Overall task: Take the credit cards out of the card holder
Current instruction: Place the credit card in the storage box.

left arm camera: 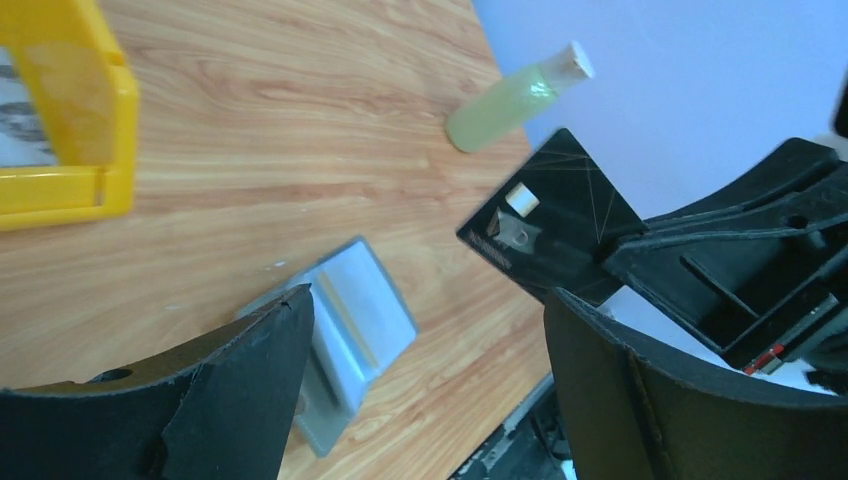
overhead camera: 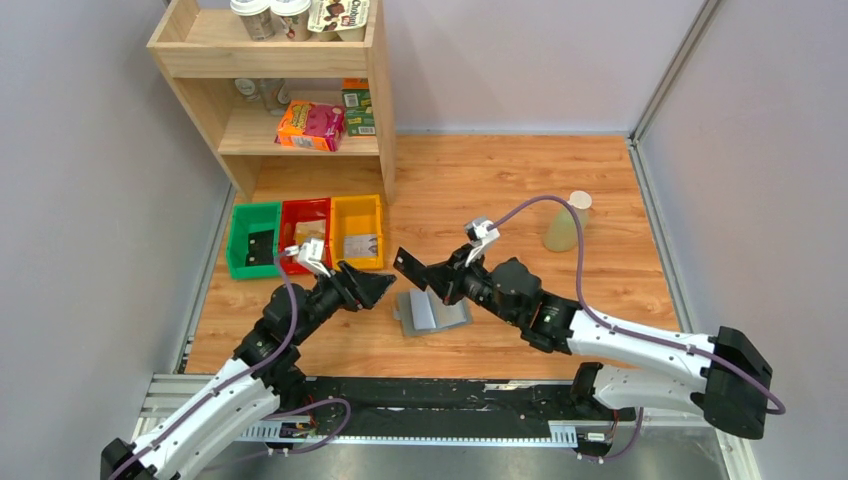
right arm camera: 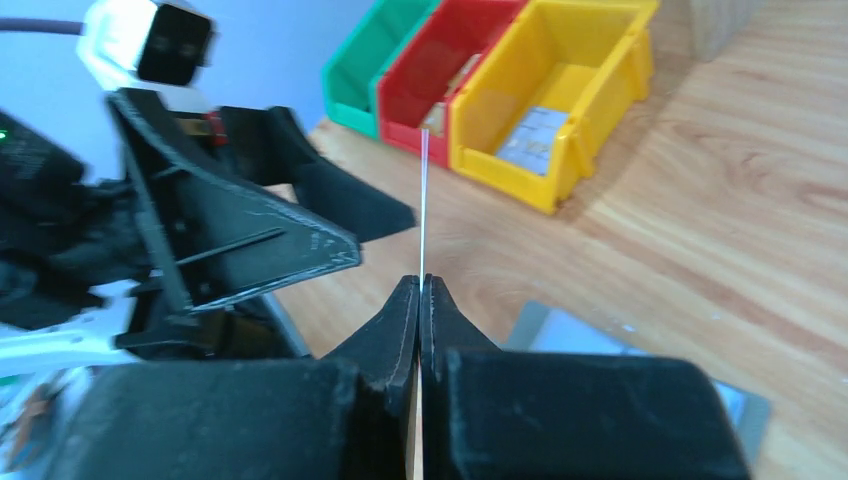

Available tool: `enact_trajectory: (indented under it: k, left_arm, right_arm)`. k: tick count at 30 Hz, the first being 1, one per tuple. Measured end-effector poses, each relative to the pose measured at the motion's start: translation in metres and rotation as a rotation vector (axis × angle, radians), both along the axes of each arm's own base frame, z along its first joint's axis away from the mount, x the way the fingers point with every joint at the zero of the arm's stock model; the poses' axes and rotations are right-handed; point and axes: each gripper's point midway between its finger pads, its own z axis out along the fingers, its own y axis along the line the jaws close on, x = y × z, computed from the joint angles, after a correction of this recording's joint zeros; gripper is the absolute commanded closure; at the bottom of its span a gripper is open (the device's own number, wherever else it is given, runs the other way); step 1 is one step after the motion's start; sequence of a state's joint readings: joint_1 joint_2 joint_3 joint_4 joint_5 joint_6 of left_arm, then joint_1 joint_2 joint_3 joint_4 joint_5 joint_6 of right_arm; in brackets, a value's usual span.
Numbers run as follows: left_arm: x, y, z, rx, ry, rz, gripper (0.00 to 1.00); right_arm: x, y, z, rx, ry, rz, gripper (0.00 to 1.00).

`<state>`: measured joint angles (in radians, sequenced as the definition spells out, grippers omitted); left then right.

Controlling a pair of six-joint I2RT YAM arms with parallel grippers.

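The grey card holder point(overhead camera: 432, 312) lies open on the wooden table between the arms, and shows in the left wrist view point(left arm camera: 355, 325) and the right wrist view point(right arm camera: 600, 340). A thin yellowish card edge point(left arm camera: 345, 322) sits in its pale slot. My right gripper point(overhead camera: 432, 278) is shut on a black credit card point(overhead camera: 410, 268) and holds it in the air above the holder's left side. The card is face-on in the left wrist view point(left arm camera: 550, 225) and edge-on in the right wrist view point(right arm camera: 424, 200). My left gripper point(overhead camera: 385, 290) is open and empty just left of the card.
Green point(overhead camera: 253, 238), red point(overhead camera: 305, 230) and yellow point(overhead camera: 357, 230) bins stand in a row at the back left, with items inside. A wooden shelf point(overhead camera: 280, 90) stands behind them. A bottle of yellowish liquid point(overhead camera: 565, 225) stands at the back right.
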<state>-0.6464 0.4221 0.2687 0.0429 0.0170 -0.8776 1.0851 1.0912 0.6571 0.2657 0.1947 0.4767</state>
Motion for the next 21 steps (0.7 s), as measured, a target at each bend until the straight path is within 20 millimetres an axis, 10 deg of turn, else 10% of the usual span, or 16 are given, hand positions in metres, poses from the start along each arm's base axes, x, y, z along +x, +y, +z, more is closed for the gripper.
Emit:
enact_trajectory:
  k: [9, 21]
  left_arm:
    - [-0.007, -0.035, 0.027, -0.167, -0.084, -0.174, 0.17]
    - [-0.014, -0.048, 0.044, -0.25, -0.098, -0.257, 0.66]
  right_arm:
    - [-0.028, -0.011, 0.015, 0.25, 0.122, 0.088, 1.0]
    - [-0.033, -0.019, 0.025, 0.414, 0.192, 0.099, 1.0]
